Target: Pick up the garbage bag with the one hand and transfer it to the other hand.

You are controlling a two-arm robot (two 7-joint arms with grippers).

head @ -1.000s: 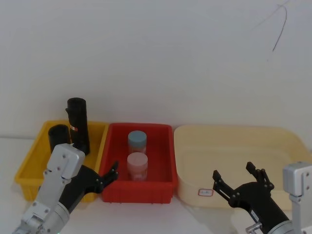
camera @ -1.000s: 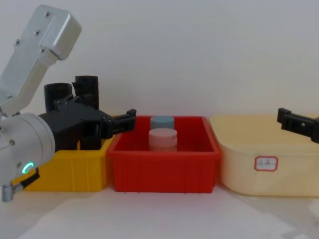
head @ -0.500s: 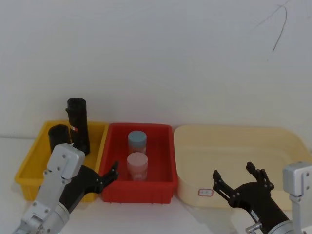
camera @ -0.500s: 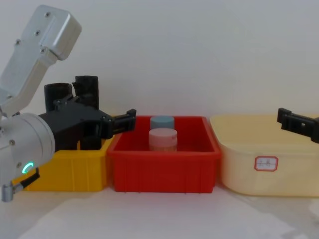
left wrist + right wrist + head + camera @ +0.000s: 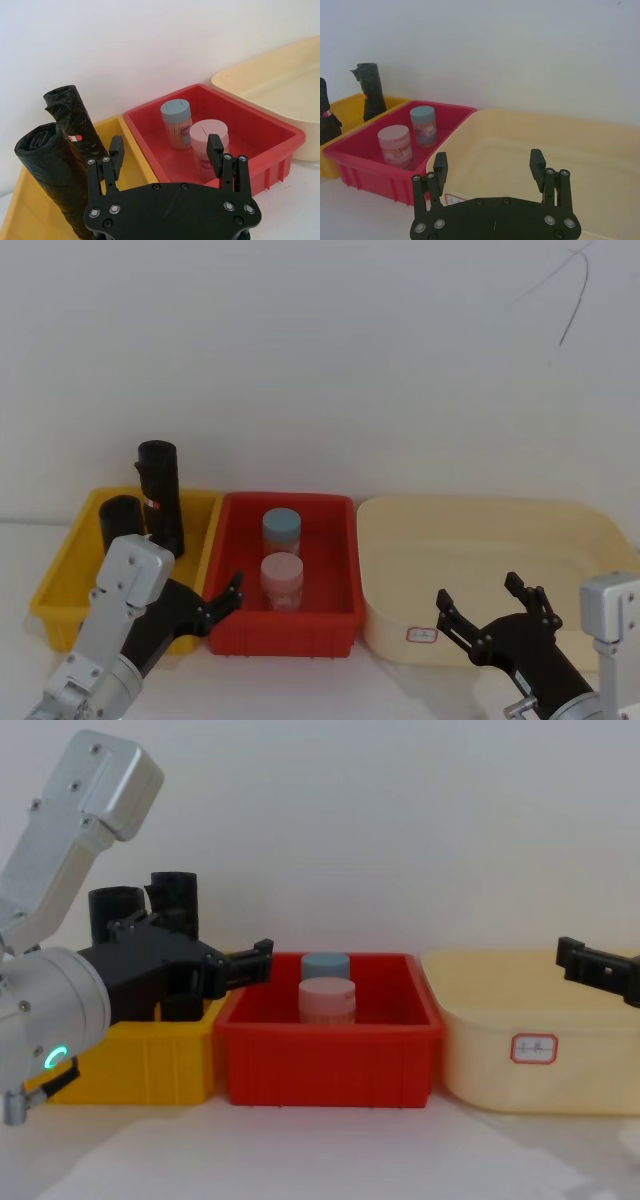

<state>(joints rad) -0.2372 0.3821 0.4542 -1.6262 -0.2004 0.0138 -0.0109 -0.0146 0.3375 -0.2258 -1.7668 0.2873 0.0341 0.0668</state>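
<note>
The garbage bag (image 5: 122,517) is a thick black roll standing in the near left part of the yellow bin (image 5: 62,580). It also shows in the left wrist view (image 5: 47,170) and the chest view (image 5: 113,907). A slimmer black roll (image 5: 160,490) with a white and red mark stands just behind it. My left gripper (image 5: 222,600) hovers open and empty at the near side, where the yellow and red bins meet, with the bag to its left (image 5: 166,150). My right gripper (image 5: 478,592) is open and empty in front of the cream tray (image 5: 488,160).
A red bin (image 5: 340,625) in the middle holds a blue-lidded jar (image 5: 281,529) and a pink-lidded jar (image 5: 281,578). To its right is a wide cream tray (image 5: 480,530) with a small label. A white wall stands close behind the bins.
</note>
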